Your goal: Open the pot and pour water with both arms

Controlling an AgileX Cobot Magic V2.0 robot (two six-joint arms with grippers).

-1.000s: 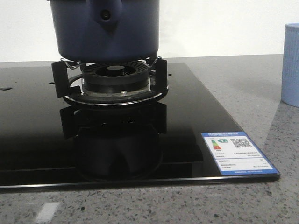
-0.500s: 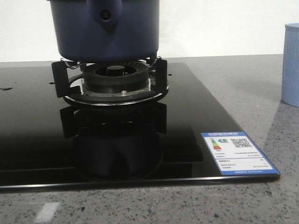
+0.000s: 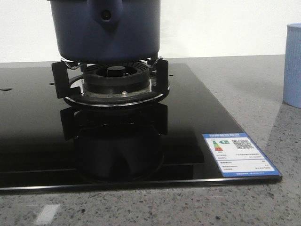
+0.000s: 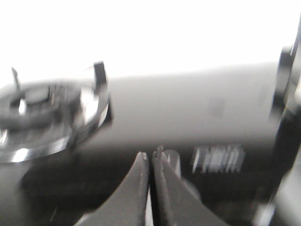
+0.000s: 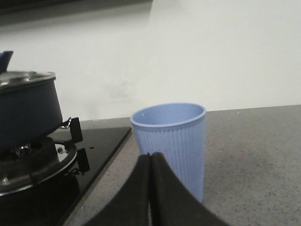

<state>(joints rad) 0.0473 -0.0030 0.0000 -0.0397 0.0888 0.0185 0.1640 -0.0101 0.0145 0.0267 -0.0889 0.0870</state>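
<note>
Pot (image 3: 106,30) on burner (lid on), well apart from both pinched-together hands: left (image 4: 150,157), right (image 5: 150,157).

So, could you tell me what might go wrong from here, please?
1. The right hand is shut and points at the light, open blue cup; driving forward could knock it over.
2. The pot sits high on narrow burner supports, so a sideways pull on its lid may shift it.
3. The left hand is shut too, and its view is blurred, which could spoil aim.
</note>
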